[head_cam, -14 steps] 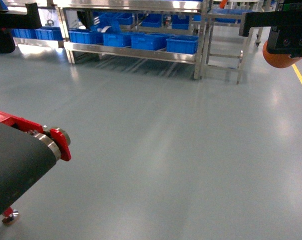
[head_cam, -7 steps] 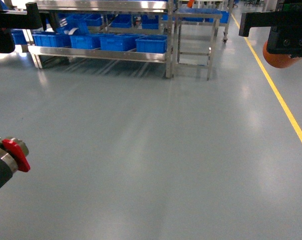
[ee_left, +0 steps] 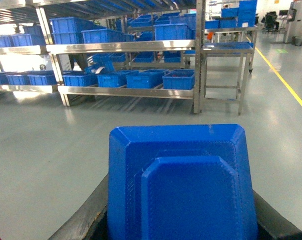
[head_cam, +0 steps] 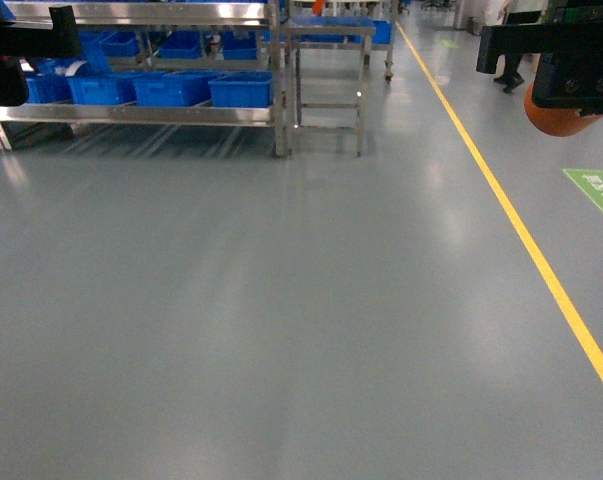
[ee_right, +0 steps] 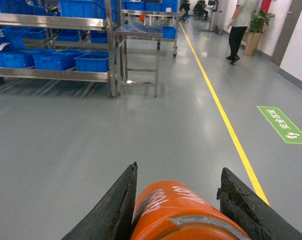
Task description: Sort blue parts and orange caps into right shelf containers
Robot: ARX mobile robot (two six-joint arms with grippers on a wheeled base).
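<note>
1. The orange cap (ee_right: 183, 210) sits clamped between the right gripper (ee_right: 178, 200) fingers, white print up; the head view shows it tucked high at the right.
2. The blue part (ee_left: 183, 182) fills the left gripper (ee_left: 181, 220), fingers closed against both of its sides.
3. Both pieces ride high and close in, presumably so nothing slips while the base rolls over open floor (head_cam: 281, 300).
4. The steel shelf rack (head_cam: 141, 112) stands far off to the left, with small blue bins (head_cam: 239, 90) along its lower tier; I cannot see inside them.
5. No large ribbed crate shows clearly yet; delivery looks some way off.
6. A yellow floor line (head_cam: 526, 245) runs alongside.
</note>
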